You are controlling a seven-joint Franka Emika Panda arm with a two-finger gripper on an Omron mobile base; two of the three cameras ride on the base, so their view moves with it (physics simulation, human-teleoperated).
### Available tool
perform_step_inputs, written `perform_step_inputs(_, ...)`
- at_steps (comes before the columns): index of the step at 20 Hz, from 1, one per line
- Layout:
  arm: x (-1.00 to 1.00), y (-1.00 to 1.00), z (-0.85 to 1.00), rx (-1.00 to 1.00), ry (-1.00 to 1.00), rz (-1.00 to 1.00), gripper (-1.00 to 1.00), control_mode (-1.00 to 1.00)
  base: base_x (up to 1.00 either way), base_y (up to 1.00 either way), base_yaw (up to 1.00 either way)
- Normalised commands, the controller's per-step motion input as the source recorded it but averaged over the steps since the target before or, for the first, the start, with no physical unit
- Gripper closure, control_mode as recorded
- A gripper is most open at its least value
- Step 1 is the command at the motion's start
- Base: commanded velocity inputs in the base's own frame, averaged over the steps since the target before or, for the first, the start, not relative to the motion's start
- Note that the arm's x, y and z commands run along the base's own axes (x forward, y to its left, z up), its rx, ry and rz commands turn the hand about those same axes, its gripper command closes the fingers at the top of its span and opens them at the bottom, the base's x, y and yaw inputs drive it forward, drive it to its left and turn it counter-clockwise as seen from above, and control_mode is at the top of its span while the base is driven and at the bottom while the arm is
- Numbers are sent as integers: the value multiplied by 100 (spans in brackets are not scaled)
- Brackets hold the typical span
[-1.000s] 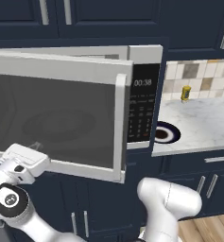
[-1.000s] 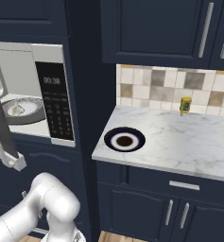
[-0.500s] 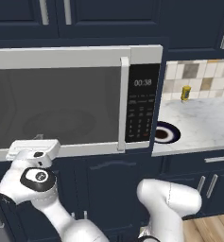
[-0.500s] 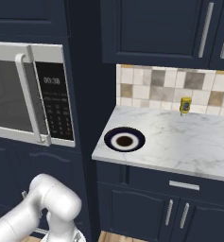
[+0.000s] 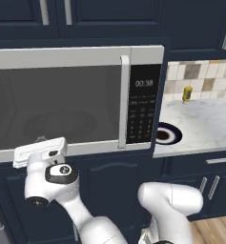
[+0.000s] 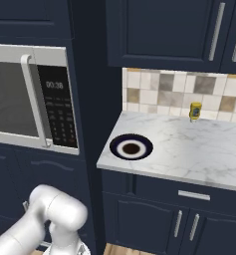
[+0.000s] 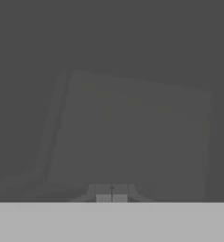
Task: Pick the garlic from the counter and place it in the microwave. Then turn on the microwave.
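Dark blue kitchen, microwave (image 5: 76, 100) door closed.
The hand (image 7: 111, 196) is clenched empty, fingertips together right at the dark glass door. On the marbled counter (image 6: 189, 149), a blue plate (image 6: 131, 147) sits at its left edge; a yellow jar (image 6: 194, 111) stands by its back edge.

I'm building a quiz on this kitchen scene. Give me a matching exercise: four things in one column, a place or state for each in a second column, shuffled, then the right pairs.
Things:
1. microwave door
2. gripper
3. dark blue plate
4. small yellow jar

Places or states:
A. by the tiled backsplash
B. near the counter's front left corner
C. closed
D. shut, facing the dark glass

Pairs: 1-C, 2-D, 3-B, 4-A
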Motion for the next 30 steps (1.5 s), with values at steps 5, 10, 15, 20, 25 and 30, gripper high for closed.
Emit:
perform_step_inputs(5,-100,0,68,1,0,18,100,-100,0,0,0)
perform_step_inputs(10,-99,-12,99,12,5,5,100,-100,0,0,0)
perform_step_inputs(15,-72,-35,66,16,37,-1,100,-100,0,0,0)
perform_step_inputs(20,-61,-69,46,15,56,-6,100,-100,0,0,0)
perform_step_inputs(25,-42,-90,19,15,57,-4,100,-100,0,0,0)
perform_step_inputs(30,-3,-94,-1,14,50,0,100,-100,0,0,0)
